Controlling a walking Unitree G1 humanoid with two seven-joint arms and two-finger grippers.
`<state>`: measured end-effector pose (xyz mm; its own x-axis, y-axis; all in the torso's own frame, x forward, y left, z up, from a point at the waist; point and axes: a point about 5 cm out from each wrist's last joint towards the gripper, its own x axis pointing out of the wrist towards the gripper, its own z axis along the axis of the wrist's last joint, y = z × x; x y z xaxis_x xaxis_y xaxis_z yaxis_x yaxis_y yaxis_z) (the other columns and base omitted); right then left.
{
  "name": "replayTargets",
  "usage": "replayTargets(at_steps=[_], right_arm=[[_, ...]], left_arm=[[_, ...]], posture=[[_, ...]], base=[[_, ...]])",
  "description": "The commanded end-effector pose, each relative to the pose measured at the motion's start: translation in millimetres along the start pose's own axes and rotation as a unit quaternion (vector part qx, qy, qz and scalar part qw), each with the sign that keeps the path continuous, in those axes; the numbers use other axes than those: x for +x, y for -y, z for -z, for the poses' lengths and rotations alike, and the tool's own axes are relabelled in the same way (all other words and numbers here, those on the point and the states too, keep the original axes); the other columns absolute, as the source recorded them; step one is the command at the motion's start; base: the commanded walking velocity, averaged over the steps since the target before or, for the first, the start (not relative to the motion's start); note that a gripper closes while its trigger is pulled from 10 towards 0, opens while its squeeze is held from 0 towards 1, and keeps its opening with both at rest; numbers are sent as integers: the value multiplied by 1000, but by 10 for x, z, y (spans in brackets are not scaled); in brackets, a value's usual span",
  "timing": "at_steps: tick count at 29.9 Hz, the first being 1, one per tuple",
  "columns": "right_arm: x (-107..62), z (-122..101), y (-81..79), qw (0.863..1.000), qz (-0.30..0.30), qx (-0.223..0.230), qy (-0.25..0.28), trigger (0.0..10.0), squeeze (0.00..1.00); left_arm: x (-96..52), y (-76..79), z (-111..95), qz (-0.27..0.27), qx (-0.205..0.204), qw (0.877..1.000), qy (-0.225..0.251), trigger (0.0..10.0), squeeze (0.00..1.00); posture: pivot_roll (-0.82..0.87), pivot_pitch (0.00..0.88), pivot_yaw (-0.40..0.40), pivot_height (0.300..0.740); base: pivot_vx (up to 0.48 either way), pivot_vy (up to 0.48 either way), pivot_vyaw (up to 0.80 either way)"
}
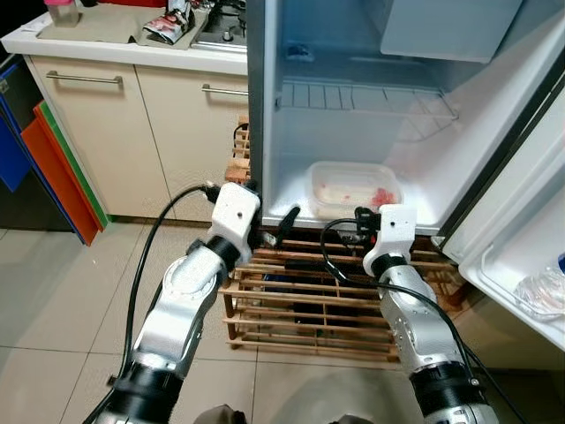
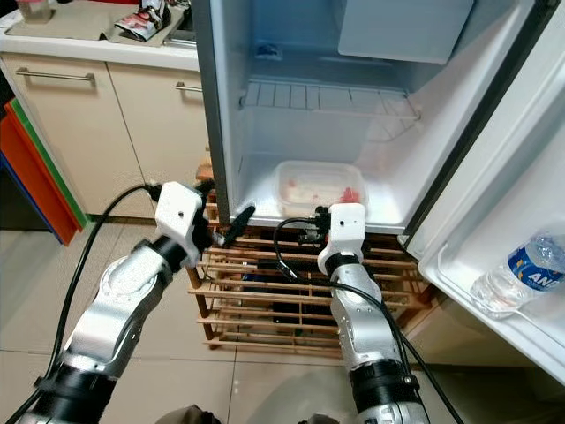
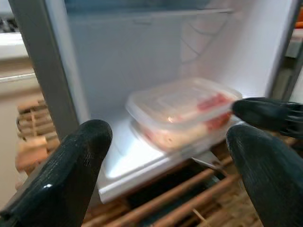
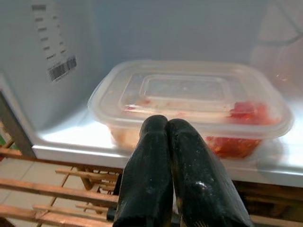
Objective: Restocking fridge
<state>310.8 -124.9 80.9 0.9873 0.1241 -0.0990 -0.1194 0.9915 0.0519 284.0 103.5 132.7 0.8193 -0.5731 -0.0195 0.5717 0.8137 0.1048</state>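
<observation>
A clear lidded plastic container [image 1: 353, 187] with red food inside sits on the bottom floor of the open fridge [image 1: 291, 132]. My right gripper [image 4: 165, 124] is shut with nothing in it. Its fingertips point at the container's [image 4: 189, 94] front wall, just short of it, at the fridge's lower front edge. My left gripper [image 3: 168, 139] is open, its two black fingers [image 3: 80, 156] spread wide. It is held left of the container [image 3: 184, 113], near the fridge's lower left corner [image 1: 275, 225].
A wooden slatted rack [image 1: 309, 296] stands under the fridge. The open fridge door [image 2: 530, 177] is at the right, with a water bottle [image 2: 521, 269] in its shelf. A wire shelf [image 1: 362, 95] sits higher inside. Cream cabinets [image 1: 115, 124] and a cluttered counter are at the left.
</observation>
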Motion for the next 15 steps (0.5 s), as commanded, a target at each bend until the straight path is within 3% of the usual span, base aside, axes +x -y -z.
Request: replayTargets(at_steps=[1, 7, 15], right_arm=[[28, 13, -15, 1000, 1, -6, -1, 10000, 0], [67, 31, -44, 1000, 1, -9, 0, 10000, 0], [99, 62, 15, 999, 29, -40, -9, 10000, 0]], left_arm=[[-7, 41, -59, 15, -3, 1000, 3, 10000, 0], [-134, 52, -142, 3, 15, 1000, 4, 10000, 0], [-255, 186, -155, 50, 13, 999, 4, 10000, 0]], posture=[[100, 0, -34, 711], [133, 29, -21, 711], [141, 52, -31, 711]], base=[[0, 0, 0], [0, 0, 0], [35, 0, 0]])
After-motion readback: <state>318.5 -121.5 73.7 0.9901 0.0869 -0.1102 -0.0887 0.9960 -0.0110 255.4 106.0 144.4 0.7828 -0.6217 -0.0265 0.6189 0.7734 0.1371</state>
